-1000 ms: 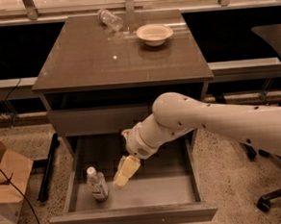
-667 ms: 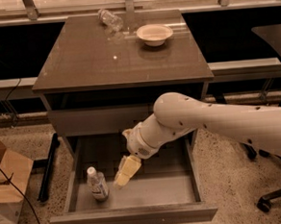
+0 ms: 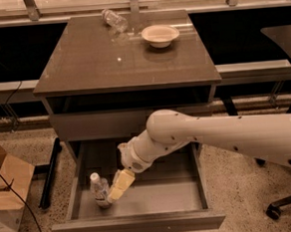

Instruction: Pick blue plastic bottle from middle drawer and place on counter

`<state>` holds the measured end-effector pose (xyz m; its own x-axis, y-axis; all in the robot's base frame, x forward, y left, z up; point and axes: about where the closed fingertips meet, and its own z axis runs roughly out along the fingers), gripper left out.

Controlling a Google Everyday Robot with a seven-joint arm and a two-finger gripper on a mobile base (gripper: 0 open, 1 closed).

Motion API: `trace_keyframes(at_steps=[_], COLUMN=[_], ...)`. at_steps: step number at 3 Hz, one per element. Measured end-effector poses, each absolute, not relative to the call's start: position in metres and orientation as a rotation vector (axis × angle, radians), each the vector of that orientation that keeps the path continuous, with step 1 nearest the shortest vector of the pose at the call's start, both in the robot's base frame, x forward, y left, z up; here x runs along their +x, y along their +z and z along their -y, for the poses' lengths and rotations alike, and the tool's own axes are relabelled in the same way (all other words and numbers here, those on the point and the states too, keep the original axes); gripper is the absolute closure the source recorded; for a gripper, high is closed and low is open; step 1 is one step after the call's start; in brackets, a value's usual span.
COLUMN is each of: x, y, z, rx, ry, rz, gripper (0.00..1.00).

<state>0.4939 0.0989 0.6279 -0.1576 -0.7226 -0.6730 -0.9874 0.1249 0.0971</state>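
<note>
Hanging inside middle drawer (image 3: 143, 225), gripper (image 3: 117, 189) just beside blue plastic bottle (image 3: 98, 186), grasp state unclear, label unreadable

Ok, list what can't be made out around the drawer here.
Camera view: the gripper, low in the middle drawer, covers the right side of the blue plastic bottle; contact unclear.
Camera view: the bottle's label is too small to read.
Camera view: the arm hides the drawer's rear right and runs off the right edge.
</note>
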Motion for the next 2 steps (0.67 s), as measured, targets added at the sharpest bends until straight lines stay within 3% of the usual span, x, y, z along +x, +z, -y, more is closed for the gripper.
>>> trace_keyframes(at_steps=[2], x=[0.517], y=[0.559], z=[-0.158], rx=[-1.597], ry=[0.893], rz=[-1.839], gripper=[0.00])
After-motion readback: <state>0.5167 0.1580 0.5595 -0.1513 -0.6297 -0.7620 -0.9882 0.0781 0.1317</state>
